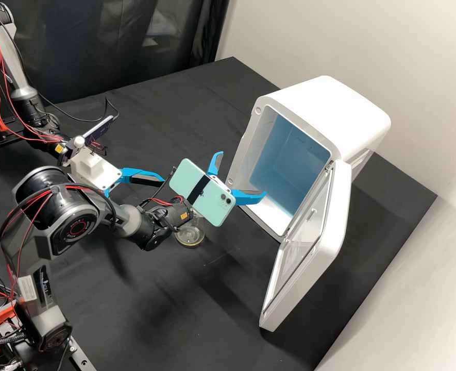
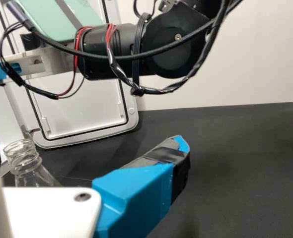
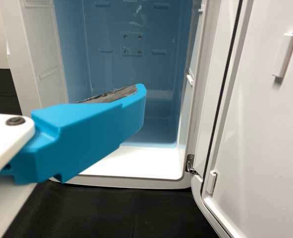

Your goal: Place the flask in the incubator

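The incubator (image 1: 336,118) stands on the bench (image 1: 135,309) with its door (image 1: 310,242) swung wide, so the step in hand looks like fetching the flask, not yet gripped; next, a gripper must come down onto its neck. The right arm reaches level toward the blue cavity, right gripper (image 1: 240,175) spread apart and empty. For the left gripper (image 1: 153,179) behind it, I cannot tell. The flask (image 1: 189,235) stands upright under the right wrist.

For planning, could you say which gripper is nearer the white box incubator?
Right: the right gripper is at the open front of the white box incubator; the left gripper hangs farther back.
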Available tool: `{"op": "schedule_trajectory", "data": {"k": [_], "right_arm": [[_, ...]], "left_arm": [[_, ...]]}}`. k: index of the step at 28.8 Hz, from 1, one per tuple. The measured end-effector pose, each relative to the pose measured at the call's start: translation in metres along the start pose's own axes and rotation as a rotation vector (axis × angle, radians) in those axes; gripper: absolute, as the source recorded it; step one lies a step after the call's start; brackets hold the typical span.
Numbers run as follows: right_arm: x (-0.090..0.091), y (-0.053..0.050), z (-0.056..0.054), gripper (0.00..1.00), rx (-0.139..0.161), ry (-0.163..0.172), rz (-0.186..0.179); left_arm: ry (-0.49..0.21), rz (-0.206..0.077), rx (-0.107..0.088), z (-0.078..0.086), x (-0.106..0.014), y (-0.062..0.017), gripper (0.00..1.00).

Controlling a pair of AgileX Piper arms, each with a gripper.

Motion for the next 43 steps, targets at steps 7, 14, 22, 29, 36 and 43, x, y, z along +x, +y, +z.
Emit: {"op": "schedule_trajectory", "data": {"k": [7,14,22,29,36,43], "right_arm": [[0.0,0.0,0.0,1.0,0.0,0.0,0.0],[0.0,0.0,0.0,1.0,0.002,0.0,0.0],[-0.009,-0.001,0.001,1.0,0.007,-0.001,-0.001],[-0.027,0.001,-0.004,1.0,0.019,0.027,0.003],[-0.041,-0.002,-0.006,1.0,0.02,0.033,-0.011],[-0.05,-0.017,-0.007,1.0,0.021,0.038,-0.068]], "left_arm": [[0.004,0.001,0.001,-0.002,0.0,0.0003,1.0],[0.023,-0.006,0.003,-0.01,0.001,-0.0019,1.0],[0.028,-0.02,0.007,-0.013,0.002,-0.0059,1.0],[0.023,-0.021,0.009,-0.012,0.002,-0.0059,1.0],[0.014,-0.021,0.015,-0.011,0.002,-0.006,1.0],[0.015,-0.021,0.012,-0.013,0.002,-0.0058,1.0]]}}
